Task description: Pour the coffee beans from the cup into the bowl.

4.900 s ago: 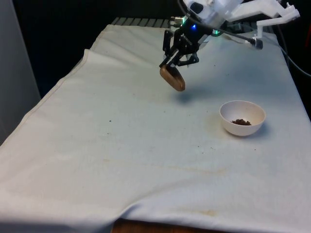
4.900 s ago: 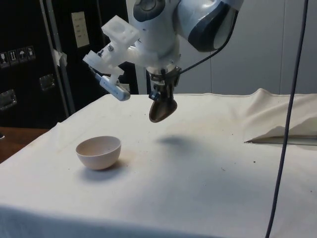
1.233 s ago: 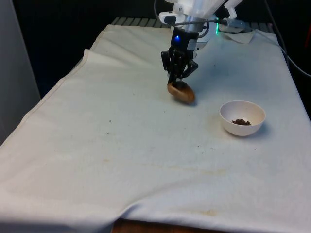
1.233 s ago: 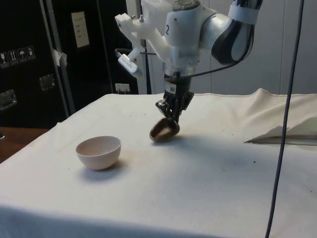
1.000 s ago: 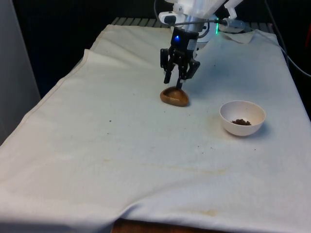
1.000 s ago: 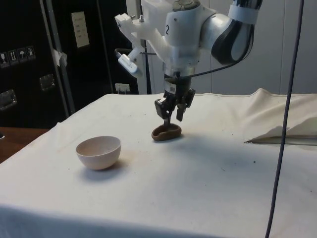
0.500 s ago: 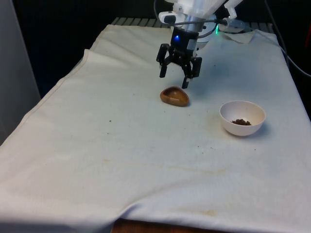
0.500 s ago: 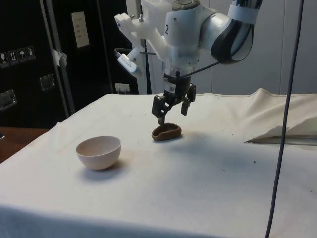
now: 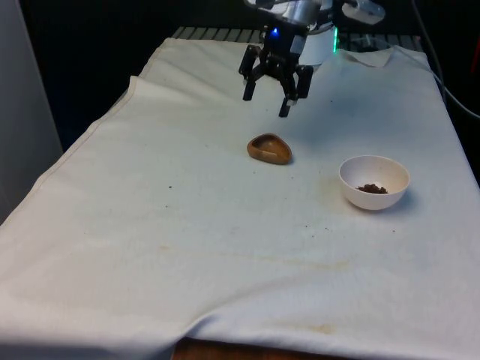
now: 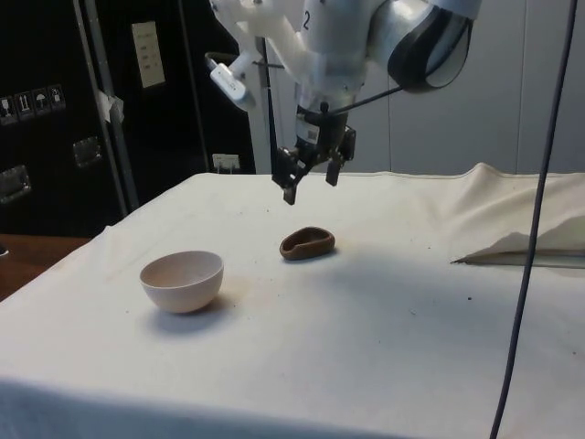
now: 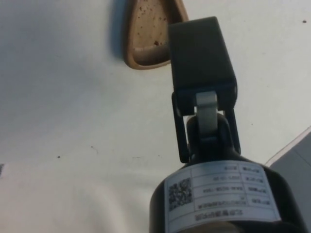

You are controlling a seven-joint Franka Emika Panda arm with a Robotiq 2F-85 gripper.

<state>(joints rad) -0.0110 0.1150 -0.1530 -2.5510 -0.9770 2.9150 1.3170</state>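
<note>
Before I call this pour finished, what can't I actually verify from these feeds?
- Whether the cup is fully emptied: the side view shows its outer wall, and in the wrist view a finger covers part of its opening.
- How many beans the bowl holds: too small in the front view; the side view has the bowl's wall hiding them.
- Dark specks on the cloth: too small to identify.

We are finding no readable text — the white label (image 11: 216,198) with its square code is showing lines too small to decipher.
</note>
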